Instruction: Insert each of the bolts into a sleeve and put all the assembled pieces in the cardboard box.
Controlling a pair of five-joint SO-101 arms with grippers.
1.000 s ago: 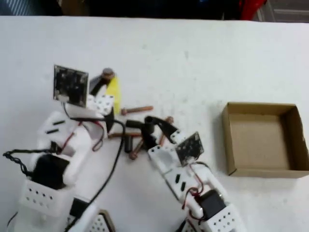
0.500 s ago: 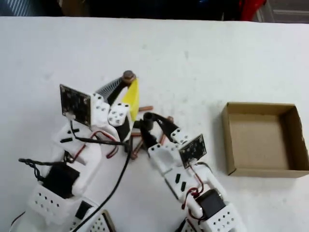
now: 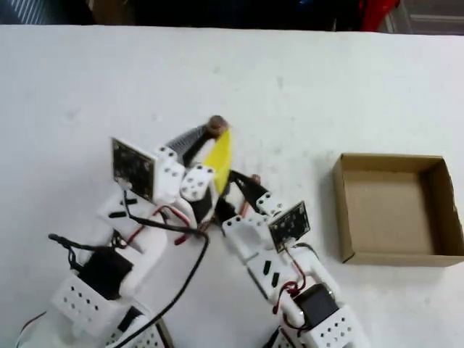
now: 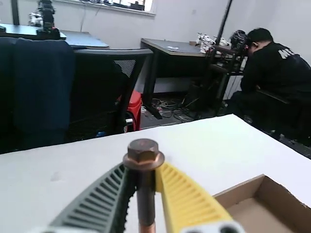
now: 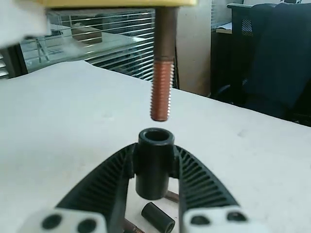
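Bolt [image 5: 164, 63], pinched in the left claw [image 4: 142, 167], has swung over and now hangs just above the sleeve [image 5: 154, 165] that the right claw [image 5: 154, 150] pinches upright, so it can probably go in next.

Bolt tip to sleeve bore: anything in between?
Nothing visible. The bolt, clamped in the left jaws, hangs thread-down right above the upright sleeve in the right jaws. Only open air separates tip and bore.
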